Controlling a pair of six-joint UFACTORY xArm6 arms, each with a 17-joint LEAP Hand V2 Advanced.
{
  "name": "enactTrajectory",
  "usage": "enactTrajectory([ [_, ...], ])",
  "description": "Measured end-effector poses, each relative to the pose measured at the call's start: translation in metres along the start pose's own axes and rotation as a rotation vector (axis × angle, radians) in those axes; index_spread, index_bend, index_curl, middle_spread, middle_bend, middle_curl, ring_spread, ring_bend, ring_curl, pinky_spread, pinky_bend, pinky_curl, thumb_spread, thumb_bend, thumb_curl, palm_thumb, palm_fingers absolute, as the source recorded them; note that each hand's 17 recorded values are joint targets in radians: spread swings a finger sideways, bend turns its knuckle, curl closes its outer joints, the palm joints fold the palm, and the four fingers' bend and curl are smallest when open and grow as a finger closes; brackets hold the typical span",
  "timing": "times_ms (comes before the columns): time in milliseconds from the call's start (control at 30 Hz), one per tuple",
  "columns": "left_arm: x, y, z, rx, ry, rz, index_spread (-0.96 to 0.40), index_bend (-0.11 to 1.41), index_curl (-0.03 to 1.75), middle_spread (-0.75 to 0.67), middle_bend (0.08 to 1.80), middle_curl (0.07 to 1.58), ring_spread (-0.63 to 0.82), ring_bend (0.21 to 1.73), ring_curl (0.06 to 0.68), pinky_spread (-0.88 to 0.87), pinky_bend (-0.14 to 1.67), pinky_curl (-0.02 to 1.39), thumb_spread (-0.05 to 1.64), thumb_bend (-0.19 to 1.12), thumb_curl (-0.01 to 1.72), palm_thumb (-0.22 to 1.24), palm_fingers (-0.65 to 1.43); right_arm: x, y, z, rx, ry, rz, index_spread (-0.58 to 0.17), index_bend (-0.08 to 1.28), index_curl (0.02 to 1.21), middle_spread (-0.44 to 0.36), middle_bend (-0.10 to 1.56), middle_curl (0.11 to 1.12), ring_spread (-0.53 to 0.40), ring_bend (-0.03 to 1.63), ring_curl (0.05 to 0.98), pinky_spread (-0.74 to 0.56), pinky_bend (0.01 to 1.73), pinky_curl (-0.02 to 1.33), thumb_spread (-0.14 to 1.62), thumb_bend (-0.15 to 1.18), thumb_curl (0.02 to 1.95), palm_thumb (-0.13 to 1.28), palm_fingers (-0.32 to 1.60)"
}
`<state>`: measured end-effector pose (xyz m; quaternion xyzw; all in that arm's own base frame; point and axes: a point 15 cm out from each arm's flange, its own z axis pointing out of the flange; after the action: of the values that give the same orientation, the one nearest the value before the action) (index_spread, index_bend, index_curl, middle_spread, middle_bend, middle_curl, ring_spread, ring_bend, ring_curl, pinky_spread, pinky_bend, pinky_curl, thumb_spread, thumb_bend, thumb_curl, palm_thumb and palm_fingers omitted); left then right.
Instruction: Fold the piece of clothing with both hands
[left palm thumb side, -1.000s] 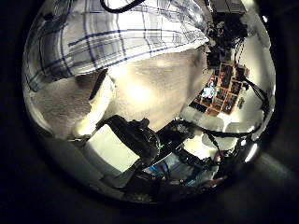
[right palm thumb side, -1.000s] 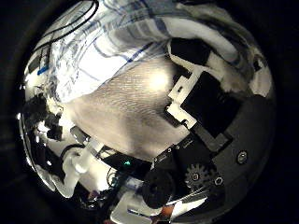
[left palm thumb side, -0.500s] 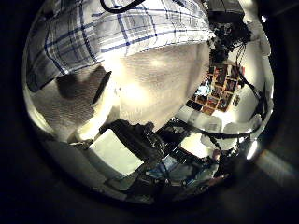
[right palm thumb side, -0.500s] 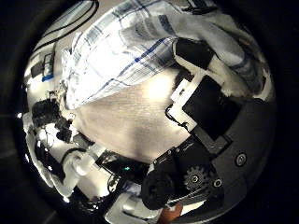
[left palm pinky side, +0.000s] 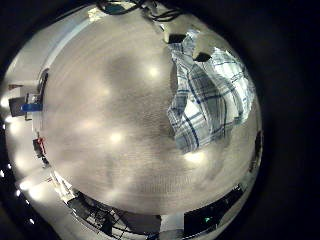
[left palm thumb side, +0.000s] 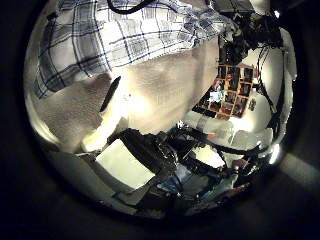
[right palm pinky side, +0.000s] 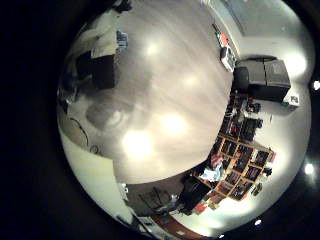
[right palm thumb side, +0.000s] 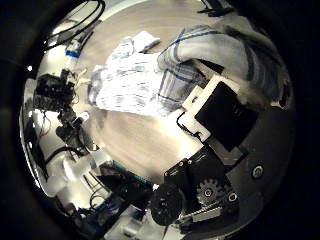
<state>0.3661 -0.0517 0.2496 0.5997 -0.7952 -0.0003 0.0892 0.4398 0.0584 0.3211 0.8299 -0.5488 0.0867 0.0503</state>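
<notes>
The left hand (left palm thumb side: 130, 165) is showing its body and a pale digit in its thumb-side palm view, and I cannot tell how its fingers are set. Beyond it, the checked shirt (left palm thumb side: 115, 40) is lying on the table (left palm thumb side: 170, 95), its edge running across the far side of that view. In the left little-finger-side view the shirt (left palm pinky side: 205, 95) is lying bunched on the table (left palm pinky side: 100, 110), partly folded over itself, well off from that palm.

The right hand (right palm thumb side: 225, 110) is gripping the shirt (right palm thumb side: 150, 75): its fingers are closing on a raised fold near the palm, while the rest of the cloth is trailing down onto the table (right palm thumb side: 130, 125).
</notes>
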Motion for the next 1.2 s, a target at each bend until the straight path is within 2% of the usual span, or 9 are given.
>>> enactTrajectory([
  [167,-0.037,0.018,-0.029,0.068,0.007,-0.075,-0.03,0.19,0.43,0.11,0.19,0.37,0.21,0.62,0.228,0.26,0.25,0.41,1.22,-0.02,0.35,0.53,0.27,-0.076,-0.019,-0.021,0.046,-0.002,-0.16,-0.278,1.09,0.92,-0.163,1.27,0.91,-0.238,1.36,0.776,-0.18,1.3,0.87,1.09,-0.01,0.84,1.0,1.02],
  [333,-0.099,0.05,-0.044,0.102,-0.001,-0.194,-0.04,0.19,0.43,0.1,0.19,0.37,0.2,0.62,0.223,0.26,0.24,0.41,1.22,-0.02,0.35,0.53,0.29,-0.145,-0.045,-0.043,0.096,-0.005,-0.284,-0.276,1.09,0.92,-0.162,1.26,0.91,-0.236,1.35,0.781,-0.19,1.28,0.89,1.08,-0.01,0.86,0.99,1.03],
  [633,-0.146,0.102,-0.022,0.052,0.022,-0.283,-0.06,0.23,0.46,0.1,0.18,0.36,0.2,0.6,0.213,0.25,0.22,0.4,1.21,-0.02,0.35,0.52,0.31,-0.231,-0.091,-0.014,0.063,-0.027,-0.411,-0.279,1.05,0.93,-0.167,1.23,0.9,-0.236,1.34,0.786,-0.2,1.24,0.91,1.1,-0.04,0.85,0.89,1.03],
  [767,-0.148,0.113,-0.02,0.055,0.025,-0.295,-0.06,0.23,0.47,0.1,0.18,0.36,0.2,0.6,0.211,0.25,0.22,0.4,1.21,-0.02,0.35,0.53,0.31,-0.256,-0.103,0.0,0.042,-0.071,-0.427,-0.316,0.71,0.88,-0.193,1.08,0.84,-0.247,1.33,0.756,-0.33,1.23,0.86,1.18,-0.04,0.76,0.72,0.7],
  [800,-0.148,0.114,-0.02,0.058,0.025,-0.297,-0.06,0.23,0.47,0.1,0.18,0.36,0.2,0.6,0.211,0.25,0.22,0.39,1.21,-0.02,0.35,0.53,0.31,-0.257,-0.104,0.001,0.041,-0.075,-0.427,-0.345,0.48,0.8,-0.197,0.98,0.81,-0.263,1.33,0.744,-0.36,1.24,0.85,1.2,-0.03,0.74,0.7,0.38],
  [833,-0.147,0.115,-0.02,0.06,0.025,-0.298,-0.06,0.23,0.48,0.1,0.18,0.36,0.2,0.6,0.21,0.25,0.22,0.39,1.21,-0.02,0.35,0.53,0.32,-0.257,-0.103,0.0,0.041,-0.077,-0.427,-0.361,0.42,0.78,-0.199,0.93,0.79,-0.268,1.3,0.729,-0.37,1.23,0.84,1.22,-0.03,0.72,0.68,0.24],
  [900,-0.144,0.116,-0.018,0.058,0.028,-0.297,-0.06,0.23,0.48,0.1,0.18,0.36,0.2,0.6,0.209,0.25,0.22,0.39,1.21,-0.02,0.35,0.53,0.32,-0.249,-0.103,-0.003,0.047,-0.08,-0.414,-0.42,0.39,0.68,-0.182,0.73,0.69,-0.18,1.01,0.651,-0.15,1.06,0.81,1.25,-0.03,0.68,0.65,-0.21],
  [1033,-0.14,0.117,-0.014,0.047,0.033,-0.294,-0.07,0.23,0.49,0.1,0.18,0.35,0.2,0.59,0.207,0.25,0.22,0.39,1.21,-0.02,0.35,0.53,0.32,-0.236,-0.102,-0.024,0.085,-0.12,-0.413,-0.478,0.21,0.51,-0.15,0.43,0.53,-0.004,0.76,0.479,0.13,0.92,0.67,1.28,-0.02,0.62,0.63,-0.18],
  [1200,-0.127,0.112,-0.011,0.033,0.043,-0.277,-0.07,0.22,0.49,0.1,0.18,0.35,0.21,0.59,0.206,0.25,0.22,0.39,1.21,-0.02,0.35,0.53,0.32,-0.202,-0.099,-0.069,0.172,-0.206,-0.356,-0.494,0.15,0.42,-0.102,0.28,0.45,0.119,0.62,0.392,0.33,0.76,0.55,1.3,-0.02,0.57,0.6,-0.11],
])
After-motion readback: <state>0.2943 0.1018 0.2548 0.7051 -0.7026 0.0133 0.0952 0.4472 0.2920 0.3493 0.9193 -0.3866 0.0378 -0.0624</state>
